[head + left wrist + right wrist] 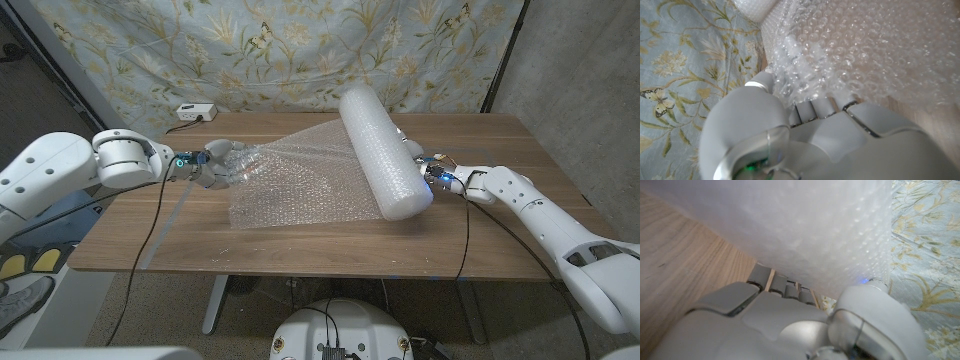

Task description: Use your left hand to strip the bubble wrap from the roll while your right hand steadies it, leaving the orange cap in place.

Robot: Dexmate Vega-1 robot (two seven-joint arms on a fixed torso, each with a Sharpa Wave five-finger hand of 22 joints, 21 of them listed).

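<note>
Clear, soft, light bubble wrap sheet (pixel 290 180) is gripped at its 9 o'clock edge by left hand (pixel 215 163); thick white cylindrical roll (pixel 383 150) is pressed at 3 o'clock by right hand (pixel 432 170), which is part open.

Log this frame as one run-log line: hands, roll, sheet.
left hand: grips bubble wrap sheet | right hand: against bubble wrap roll | sheet: pulled out over wooden table | orange cap: cannot tell

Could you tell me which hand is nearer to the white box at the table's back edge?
Left. The left hand grips the bubble wrap just before the white box; the right hand is across the table against the roll.
</note>
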